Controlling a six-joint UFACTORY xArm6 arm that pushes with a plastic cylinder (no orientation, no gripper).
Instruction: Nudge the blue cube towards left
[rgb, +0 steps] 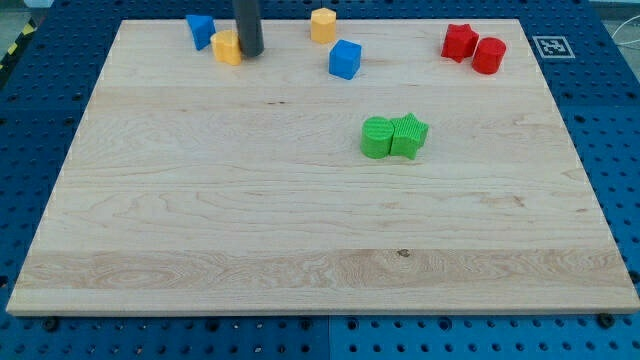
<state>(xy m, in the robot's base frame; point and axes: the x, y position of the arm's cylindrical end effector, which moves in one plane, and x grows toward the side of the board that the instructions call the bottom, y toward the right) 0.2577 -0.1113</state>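
Far left at the top edge: blue block (201, 30), then yellow block (227, 47) touching my tip (250, 54). The tip is a bare rod, carrying nothing. Blue cube (345, 59) sits well apart to its right, untouched. Nudge not yet started; I judge I need to get to the cube's right side first.

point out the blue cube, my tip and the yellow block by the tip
blue cube (345, 59), camera view, front face
my tip (249, 52), camera view, rod's lower end
yellow block (226, 47), camera view, left side
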